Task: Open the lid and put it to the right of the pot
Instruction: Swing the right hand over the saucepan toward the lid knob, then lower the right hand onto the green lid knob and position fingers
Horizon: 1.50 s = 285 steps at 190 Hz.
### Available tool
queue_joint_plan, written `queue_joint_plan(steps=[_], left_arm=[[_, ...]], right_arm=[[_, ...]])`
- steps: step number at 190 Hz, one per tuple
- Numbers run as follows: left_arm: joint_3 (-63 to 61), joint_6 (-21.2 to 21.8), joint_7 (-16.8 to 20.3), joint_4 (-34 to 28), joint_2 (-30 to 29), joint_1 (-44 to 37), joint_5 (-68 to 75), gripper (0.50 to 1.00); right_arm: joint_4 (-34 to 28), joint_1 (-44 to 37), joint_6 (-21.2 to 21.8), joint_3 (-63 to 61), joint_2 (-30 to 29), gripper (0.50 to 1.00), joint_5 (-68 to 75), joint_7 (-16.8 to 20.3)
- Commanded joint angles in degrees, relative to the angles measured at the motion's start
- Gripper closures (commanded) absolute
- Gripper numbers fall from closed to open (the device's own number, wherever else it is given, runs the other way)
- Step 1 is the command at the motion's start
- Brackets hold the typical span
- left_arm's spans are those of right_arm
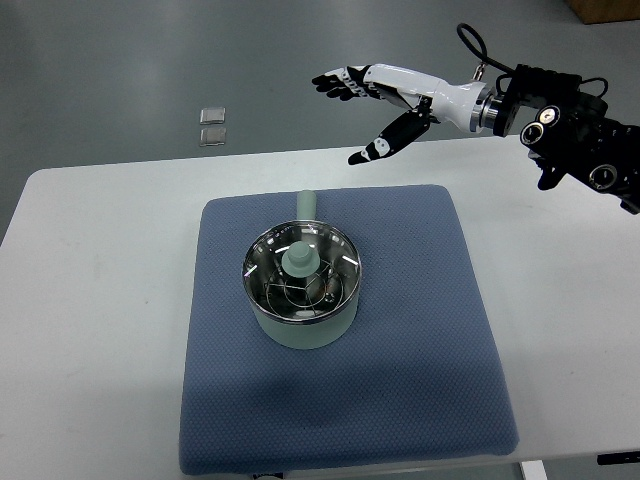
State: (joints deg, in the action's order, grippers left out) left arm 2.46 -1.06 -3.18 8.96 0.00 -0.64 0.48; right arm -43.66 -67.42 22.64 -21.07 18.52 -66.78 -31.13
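White table [90, 300], blue mat [420, 350]: right hand [385, 100] hovers beyond lidded pot [303, 285], fingers [335, 82] wide, empty

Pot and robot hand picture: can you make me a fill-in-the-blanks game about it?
1. The glass lid is still ____ the pot.
2. The pot sits on a ____ mat.
3. The right robot hand has its fingers ____ and holds nothing.
4. The mat lies on a ____ table.

Missing words: on; blue; open; white
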Motion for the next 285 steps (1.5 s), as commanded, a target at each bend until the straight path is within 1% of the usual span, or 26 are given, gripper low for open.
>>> queue_joint_plan(steps=[1, 21, 31, 32, 35, 49, 51, 61, 62, 72, 84, 85, 105, 106, 108, 129, 169, 206, 220, 227, 248, 258, 274, 275, 285], left_arm=[[0.0, 0.01, 0.02, 0.0, 0.0, 0.02, -0.04, 0.5], [0.0, 0.01, 0.02, 0.0, 0.0, 0.02, 0.05, 0.5], [0.0, 0.01, 0.02, 0.0, 0.0, 0.02, 0.05, 0.5], [0.0, 0.01, 0.02, 0.0, 0.0, 0.02, -0.04, 0.5], [0.0, 0.01, 0.02, 0.0, 0.0, 0.02, 0.04, 0.5], [0.0, 0.01, 0.02, 0.0, 0.0, 0.02, 0.05, 0.5], [0.0, 0.01, 0.02, 0.0, 0.0, 0.02, 0.05, 0.5], [0.0, 0.01, 0.02, 0.0, 0.0, 0.02, 0.05, 0.5], [0.0, 0.01, 0.02, 0.0, 0.0, 0.02, -0.04, 0.5], [0.0, 0.01, 0.02, 0.0, 0.0, 0.02, -0.04, 0.5], [0.0, 0.01, 0.02, 0.0, 0.0, 0.02, 0.05, 0.5], [0.0, 0.01, 0.02, 0.0, 0.0, 0.02, 0.05, 0.5], [0.0, 0.01, 0.02, 0.0, 0.0, 0.02, 0.05, 0.5], [0.0, 0.01, 0.02, 0.0, 0.0, 0.02, -0.04, 0.5], [0.0, 0.01, 0.02, 0.0, 0.0, 0.02, -0.04, 0.5], [0.0, 0.01, 0.02, 0.0, 0.0, 0.02, -0.04, 0.5], [0.0, 0.01, 0.02, 0.0, 0.0, 0.02, -0.04, 0.5], [0.0, 0.01, 0.02, 0.0, 0.0, 0.02, 0.05, 0.5], [0.0, 0.01, 0.02, 0.0, 0.0, 0.02, 0.05, 0.5], [0.0, 0.01, 0.02, 0.0, 0.0, 0.02, 0.05, 0.5], [0.0, 0.01, 0.02, 0.0, 0.0, 0.02, 0.05, 0.5], [0.0, 0.01, 0.02, 0.0, 0.0, 0.02, -0.04, 0.5], [0.0, 0.01, 0.02, 0.0, 0.0, 0.02, -0.04, 0.5], [0.0, 0.01, 0.02, 0.0, 0.0, 0.02, -0.04, 0.5], [0.0, 0.01, 0.02, 0.0, 0.0, 0.02, -0.04, 0.5]], right_arm=[[-6.43, -3.59, 2.93, 1.03, 0.55, 0.572, -10.11, -0.07], [-10.3, -7.28, 2.85, 4.89, -0.24, 0.572, -20.66, -0.16], [-10.3, -7.28, 2.85, 4.9, -0.24, 0.572, -20.67, -0.16], [-11.17, -9.29, 2.76, 6.9, -0.5, 0.572, -23.62, -0.25], [-11.71, -10.18, 2.85, 7.71, -0.67, 0.572, -24.27, -0.51], [-12.06, -10.89, 2.85, 8.68, -0.94, 0.572, -24.8, -0.86], [-13.38, -13.52, 3.02, 11.83, -1.82, 0.572, -25.41, -1.22], [-13.38, -13.52, 3.02, 11.84, -1.82, 0.572, -25.41, -1.22], [-14.42, -15.61, 2.94, 14.8, -2.34, 0.572, -26.02, -1.39], [-15.13, -17.56, 2.94, 17.46, -3.31, 0.574, -26.11, -1.57], [-15.22, -17.74, 2.85, 17.82, -3.49, 0.574, -26.12, -1.65], [-15.66, -18.61, 3.02, 19.47, -4.71, 0.574, -26.12, -1.74], [-15.75, -18.8, 3.02, 21.16, -5.69, 0.574, -26.56, -1.74], [-15.75, -18.8, 2.85, 22.55, -6.73, 0.574, -27.95, -1.74], [-15.75, -18.8, 2.76, 22.74, -7.0, 0.574, -28.14, -1.74], [-15.14, -18.71, 2.41, 23.35, -8.32, 0.576, -30.68, -1.65], [-14.96, -18.89, 2.14, 25.11, -8.23, 0.576, -32.71, -1.65], [-14.26, -18.89, 2.06, 25.38, -7.44, 0.587, -32.71, -1.57], [-14.08, -18.71, 1.53, 25.29, -7.27, 0.605, -32.71, -1.57], [-13.91, -18.8, 0.92, 25.29, -7.18, 0.632, -32.71, -1.65], [-13.73, -18.71, 0.47, 25.02, -6.56, 0.648, -32.44, -1.83], [-13.73, -18.62, 0.39, 24.94, -6.39, 0.668, -32.36, -1.92], [-13.73, -18.45, 0.3, 24.85, -6.39, 0.673, -32.36, -1.92], [-13.73, -18.36, -0.22, 24.67, -6.48, 0.683, -32.18, -1.92], [-13.73, -18.27, -0.58, 24.67, -6.48, 0.683, -32.09, -1.92]])
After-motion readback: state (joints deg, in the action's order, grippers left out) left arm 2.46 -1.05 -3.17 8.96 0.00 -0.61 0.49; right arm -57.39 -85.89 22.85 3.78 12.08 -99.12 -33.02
